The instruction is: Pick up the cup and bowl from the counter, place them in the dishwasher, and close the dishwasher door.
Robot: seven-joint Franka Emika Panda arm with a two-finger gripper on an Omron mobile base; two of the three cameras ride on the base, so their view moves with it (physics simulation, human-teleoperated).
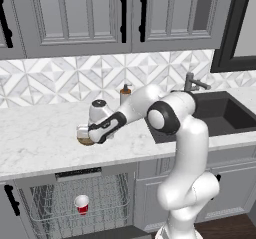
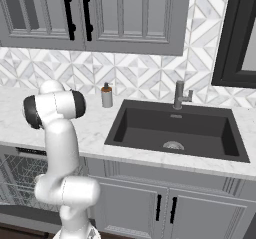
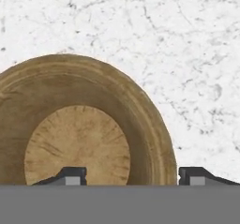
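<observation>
- A grey kitchen with a patterned tile wall; a white marble bench (image 1: 45,138) runs along it, and the black sink (image 2: 175,133) set into it serves as the landmark.
- Well left of the sink, the tan bowl (image 3: 77,124) sits on the bench.
- The claw (image 1: 89,135) is down over the bowl; one fingertip (image 3: 70,175) is inside the bowl and the other is outside its rim. The jaws stand apart, straddling the rim; whether they touch it I cannot tell.
- Below the bench and left of the sink, the dishwasher (image 1: 80,203) is open, and the red cup (image 1: 82,204) rests in its wire rack.
- Just left of the sink, a soap bottle (image 2: 106,96) stands by the wall.
- Behind the sink stands a faucet (image 2: 180,95).
</observation>
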